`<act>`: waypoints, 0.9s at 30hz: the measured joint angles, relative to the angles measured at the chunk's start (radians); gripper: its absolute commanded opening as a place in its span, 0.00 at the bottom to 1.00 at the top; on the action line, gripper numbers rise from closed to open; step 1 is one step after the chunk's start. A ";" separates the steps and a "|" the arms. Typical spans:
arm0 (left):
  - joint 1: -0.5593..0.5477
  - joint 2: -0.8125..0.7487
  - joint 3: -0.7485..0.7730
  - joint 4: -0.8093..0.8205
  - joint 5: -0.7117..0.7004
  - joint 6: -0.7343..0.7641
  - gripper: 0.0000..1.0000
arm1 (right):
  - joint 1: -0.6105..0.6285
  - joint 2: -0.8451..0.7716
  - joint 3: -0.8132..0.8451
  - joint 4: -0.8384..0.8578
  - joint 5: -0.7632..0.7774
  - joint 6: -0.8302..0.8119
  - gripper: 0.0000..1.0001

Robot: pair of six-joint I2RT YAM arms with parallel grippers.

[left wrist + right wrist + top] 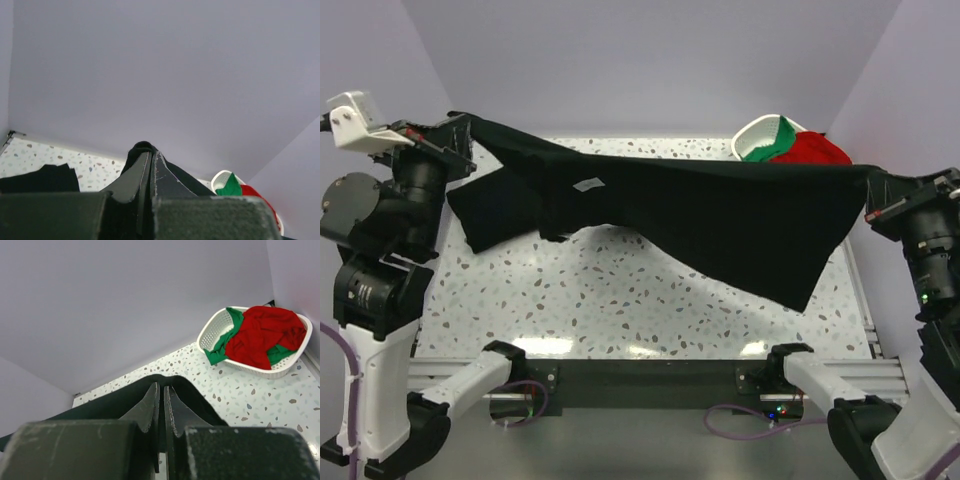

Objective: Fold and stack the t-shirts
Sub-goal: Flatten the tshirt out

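Hanging between them, a black t-shirt [720,215] is squeezed tight in the left pincer [150,157] and the right pincer [161,389].

Both arms are raised high and spread wide apart. The left arm [380,250] stands at far left; the left gripper [460,128] points inward, fingers pressed together on the edge of a black shirt [720,215]. The right arm [932,262] mirrors it at far right, the right gripper [872,188] clamped on the same shirt.
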 measured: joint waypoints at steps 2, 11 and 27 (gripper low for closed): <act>0.000 -0.008 0.012 0.018 0.003 0.001 0.00 | 0.000 -0.011 -0.013 0.003 -0.003 0.001 0.00; 0.000 0.122 -0.047 0.071 0.057 0.019 0.00 | 0.000 0.012 -0.387 0.109 -0.007 0.005 0.00; 0.000 0.257 0.111 0.112 0.081 0.069 0.00 | 0.000 0.150 -0.212 0.273 0.018 -0.050 0.00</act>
